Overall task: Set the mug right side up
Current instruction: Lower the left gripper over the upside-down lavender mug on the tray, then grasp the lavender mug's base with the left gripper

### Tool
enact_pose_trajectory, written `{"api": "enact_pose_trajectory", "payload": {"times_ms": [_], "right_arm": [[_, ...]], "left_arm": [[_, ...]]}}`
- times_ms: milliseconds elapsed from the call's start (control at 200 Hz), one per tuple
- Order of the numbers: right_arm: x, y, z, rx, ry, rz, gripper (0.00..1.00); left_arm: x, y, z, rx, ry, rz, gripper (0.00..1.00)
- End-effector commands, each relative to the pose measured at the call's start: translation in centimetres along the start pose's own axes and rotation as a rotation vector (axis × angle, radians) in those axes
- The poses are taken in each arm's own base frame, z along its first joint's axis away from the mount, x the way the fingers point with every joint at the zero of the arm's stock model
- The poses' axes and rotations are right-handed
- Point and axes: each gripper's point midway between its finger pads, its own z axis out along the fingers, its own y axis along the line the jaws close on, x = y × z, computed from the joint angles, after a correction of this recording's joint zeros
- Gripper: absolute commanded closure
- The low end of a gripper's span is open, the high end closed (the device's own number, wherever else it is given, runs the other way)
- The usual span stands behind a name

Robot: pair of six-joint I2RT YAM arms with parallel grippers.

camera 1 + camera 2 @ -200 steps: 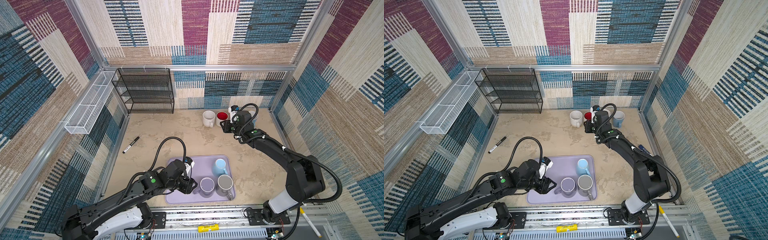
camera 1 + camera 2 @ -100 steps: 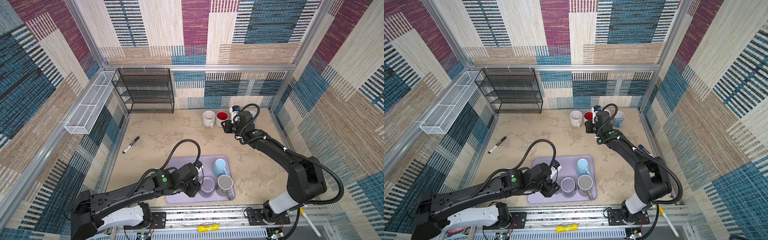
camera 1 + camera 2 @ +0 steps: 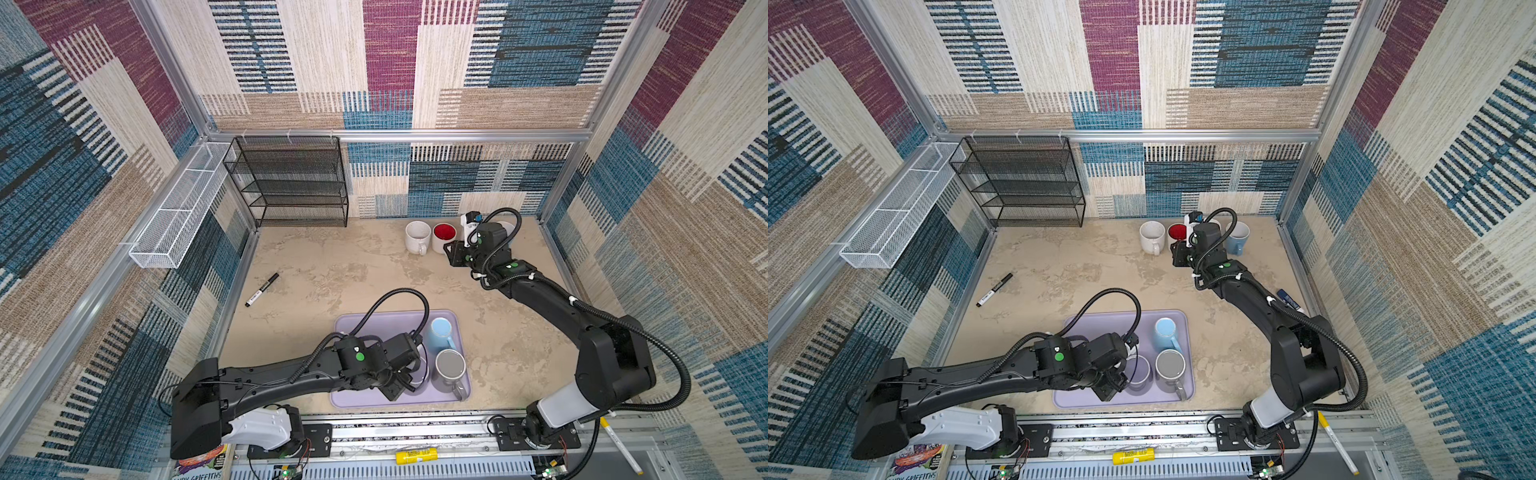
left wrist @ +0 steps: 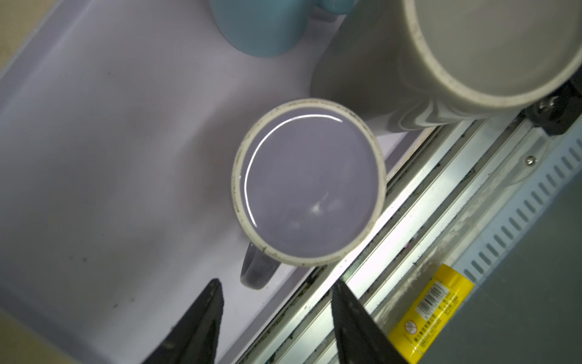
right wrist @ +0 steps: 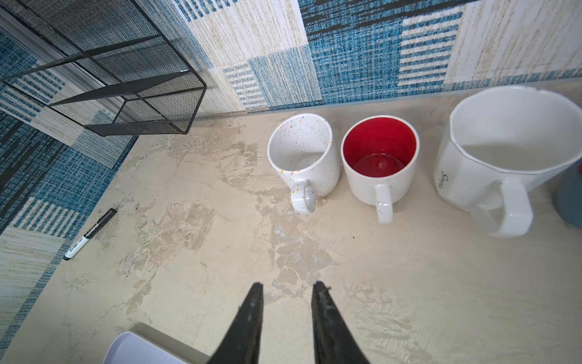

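Note:
A purple mug (image 4: 310, 182) stands upside down on the lavender tray (image 4: 110, 157), its unglazed foot ring facing up and its handle (image 4: 256, 271) pointing toward my left gripper (image 4: 277, 281). That gripper hovers just above the mug, open, with nothing between its fingers. In both top views the arm hides part of the mug (image 3: 419, 374) (image 3: 1139, 371). My right gripper (image 5: 288, 284) hangs over bare table at the back right, open by a narrow gap and empty.
An upside-down grey mug (image 3: 451, 362) and light blue mug (image 3: 440, 332) share the tray. Upright speckled (image 5: 302, 157), red-lined (image 5: 379, 157), large white (image 5: 504, 151) and blue (image 3: 1237, 237) mugs line the back wall. A marker (image 3: 262, 289) lies left, a black rack (image 3: 291, 183) behind.
My left arm has shifted a little and sits over the purple mug, still open. The right arm has not moved.

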Motion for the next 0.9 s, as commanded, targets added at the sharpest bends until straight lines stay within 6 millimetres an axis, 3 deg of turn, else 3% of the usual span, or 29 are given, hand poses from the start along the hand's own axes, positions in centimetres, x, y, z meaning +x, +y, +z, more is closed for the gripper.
{"api": "enact_pose_trajectory", "payload": {"times_ms": [0,215,897], "right_arm": [[-1.0,0.0,-0.4,0.005,-0.038,-0.013,0.70],[-1.0,-0.3,-0.6,0.012,-0.040,-0.014,0.70],[-0.8,-0.6,-0.4,0.011,-0.035,-0.006,0.71]], "left_arm": [[0.4,0.5,0.5,-0.049,0.040,0.054,0.44],[0.7,0.5,1.9,-0.077,0.093,0.107,0.46],[0.4,0.9,3.5,-0.133,0.134,0.141,0.62]]}}
